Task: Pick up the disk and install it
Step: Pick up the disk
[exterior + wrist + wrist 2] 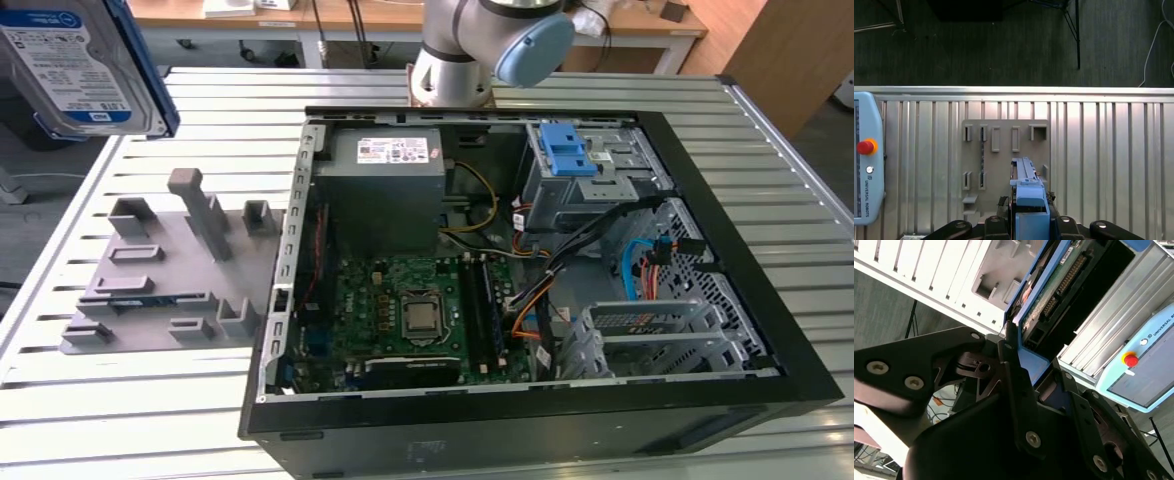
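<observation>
**So: disk is in my pincer, up off the surface**

Status first. The disk (pixel 80 65) hangs in the air at the exterior view's left, close to that lens, label side showing, well apart from the open PC case (pixel 534 440). In the first wrist view my pincer (pixel 1030 205) is closed onto the disk's blue bracket, w/ the grey fixture plate (pixel 1004 150) and the slatted surface (pixel 1104 150) below. The second wrist view shows one of the fingers (pixel 1010 355) lying flat against the bracket's edge, so I judge the grip is on plastic, not on the metal body.

Handling, as I judge it:
- Dense for its size and fully stiff. It won't sag, but the weight sits out beyond my pincer tips, so it wants to lever down.
- Metal faces look smooth, prob. slippery. The bracket rails are the better hold, though plastic can flex a bit under squeeze.
- Fragile to knocks. Any bump vs. the case rim is bad news.
- The underside has a bare circuit board (pixel 1051 295) and a connector row (pixel 1076 270). No pressing there, no scraping.

Best hold: bracket's long side rails, near the middle, clamped evenly.

Over in the case, the drive cage (pixel 601 190) carries a blue-latched tray (pixel 567 150), w/ cables draped just beside it, a snag risk.
</observation>
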